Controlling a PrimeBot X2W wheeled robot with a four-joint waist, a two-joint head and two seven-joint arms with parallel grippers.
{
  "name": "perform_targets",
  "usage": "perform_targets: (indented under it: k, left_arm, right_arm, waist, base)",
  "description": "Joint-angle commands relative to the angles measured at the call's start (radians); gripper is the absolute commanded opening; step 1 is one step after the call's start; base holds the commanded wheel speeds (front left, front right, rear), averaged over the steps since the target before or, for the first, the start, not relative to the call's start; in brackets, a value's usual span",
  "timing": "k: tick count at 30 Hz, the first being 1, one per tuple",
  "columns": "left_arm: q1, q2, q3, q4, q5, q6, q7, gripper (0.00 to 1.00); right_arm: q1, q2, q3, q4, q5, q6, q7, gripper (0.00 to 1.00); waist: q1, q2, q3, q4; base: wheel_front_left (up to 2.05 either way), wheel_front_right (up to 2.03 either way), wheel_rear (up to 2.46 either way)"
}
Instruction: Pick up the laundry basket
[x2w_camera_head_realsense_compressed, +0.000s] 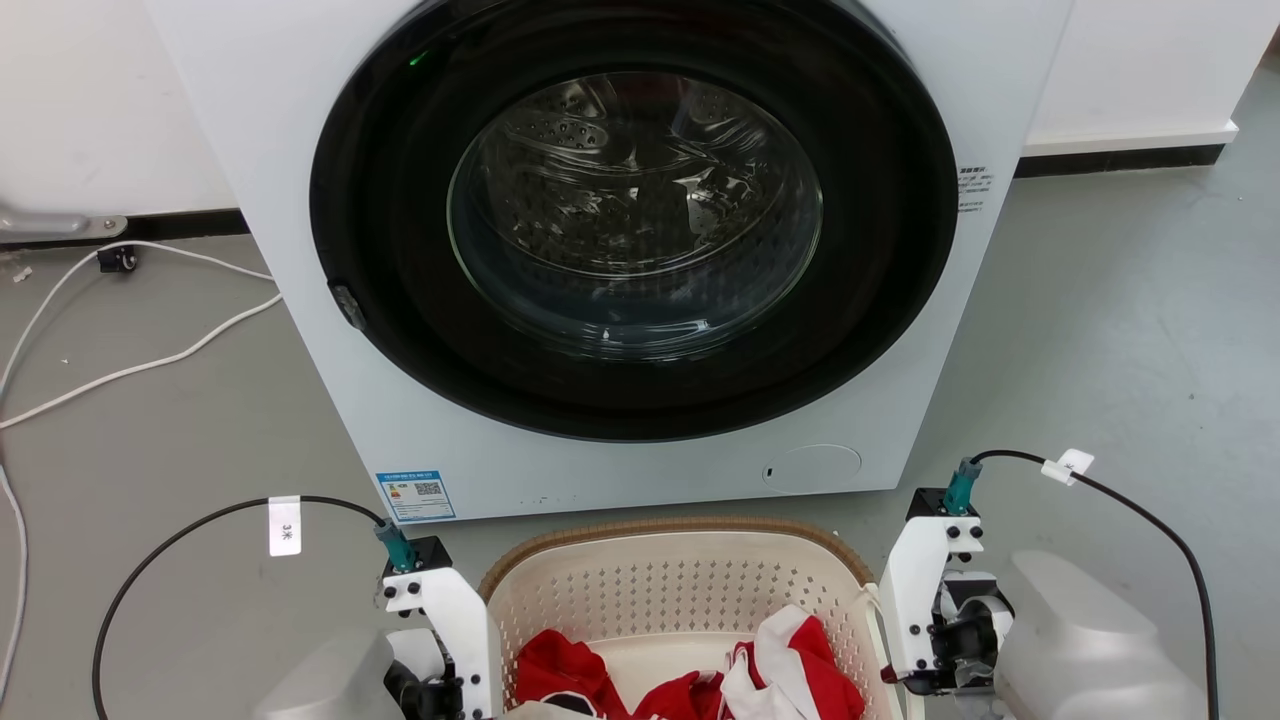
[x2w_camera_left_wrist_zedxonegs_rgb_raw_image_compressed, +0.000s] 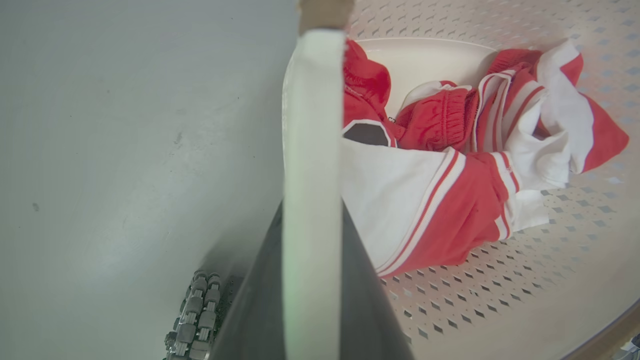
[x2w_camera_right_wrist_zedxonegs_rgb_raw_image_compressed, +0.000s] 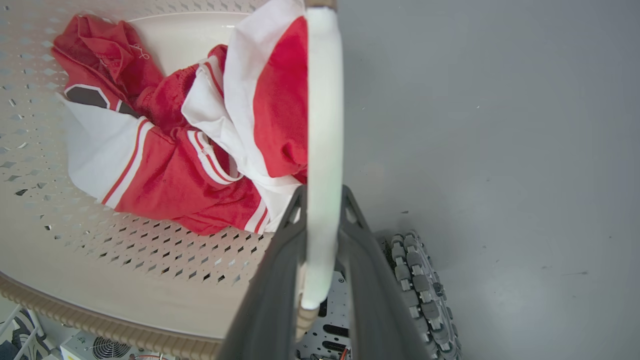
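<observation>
At bottom edge, laundry basket (x2w_camera_head_realsense_compressed: 660, 595) is cropped.

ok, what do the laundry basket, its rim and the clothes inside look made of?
Laundry basket: cream moulded plastic, matt, judging by the regular punched holes in its smooth walls.
Rim: brown with a woven look; probably moulded plastic too, though real wicker can't be ruled out.
Clothes: red and white soft fabric with creases and striped trim; likely synthetic sportswear.
</observation>
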Motion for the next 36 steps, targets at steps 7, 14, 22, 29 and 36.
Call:
perform_targets:
  k: [7,14,22,29,36]
  left_arm:
    - [-0.022,-0.022,-0.009,-0.014,-0.018,-0.011,-0.008,0.0]
    - [-0.023,-0.021,-0.017,-0.013,-0.027,-0.011,-0.011,0.0]
    - [-0.024,-0.02,-0.026,-0.01,-0.036,-0.011,-0.016,0.0]
    - [-0.023,-0.019,-0.033,-0.004,-0.044,-0.011,-0.015,0.0]
    - [-0.027,-0.019,-0.039,-0.003,-0.05,-0.011,-0.02,0.0]
  right_arm:
    - [-0.012,0.022,-0.022,-0.007,-0.015,0.004,0.008,0.0]
    - [-0.009,0.027,-0.041,-0.007,-0.027,0.004,0.015,0.0]
    - [-0.004,0.03,-0.065,-0.007,-0.043,0.004,0.019,0.0]
    - [-0.001,0.034,-0.083,-0.007,-0.058,0.004,0.022,0.0]
    - [0.001,0.035,-0.102,-0.007,-0.071,0.004,0.026,0.0]
  waist:
    - [0.0,0.0,0.0,-0.003]
    - [0.0,0.0,-0.001,-0.005]
    - [0.0,0.0,0.001,-0.008]
    - [0.0,0.0,0.001,-0.012]
    - [0.0,0.0,0.002,-0.013]
  base:
    - [0.0,0.0,0.0]
    - [0.0,0.0,0.0]
    - [0.0,0.0,0.0]
    - [0.0,0.0,0.0]
    - [0.0,0.0,0.0]
